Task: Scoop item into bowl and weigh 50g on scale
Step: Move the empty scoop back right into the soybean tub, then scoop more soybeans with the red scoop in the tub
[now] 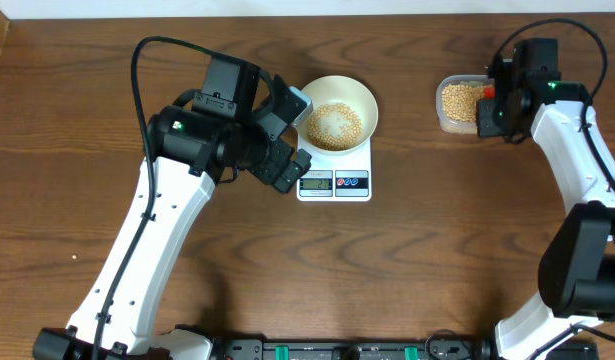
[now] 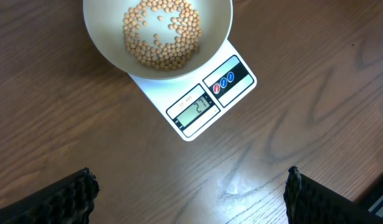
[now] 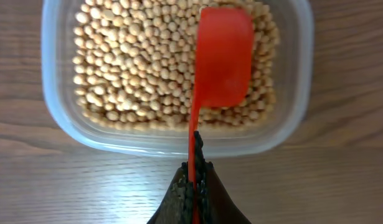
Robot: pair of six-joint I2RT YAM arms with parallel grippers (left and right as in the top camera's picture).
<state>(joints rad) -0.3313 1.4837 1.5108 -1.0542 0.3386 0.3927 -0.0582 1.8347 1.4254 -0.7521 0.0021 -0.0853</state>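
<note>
Brown wooden table [image 1: 437,230] under two arms: the left gripper [image 1: 297,135], jaws spread wide, hangs at 9 o'clock of the white scale [image 1: 334,183], whose display end points to 6 o'clock in the overhead view. The white bowl [image 1: 359,100] sits on its 12 o'clock end, beans [image 2: 160,34] inside. Well apart at 3 o'clock, a clear tub [image 3: 54,93] holds more. The right gripper [image 3: 194,180] pinches the red scoop [image 3: 222,59], handle running 6 to 12 in the wrist view, cup over the tub.
</note>
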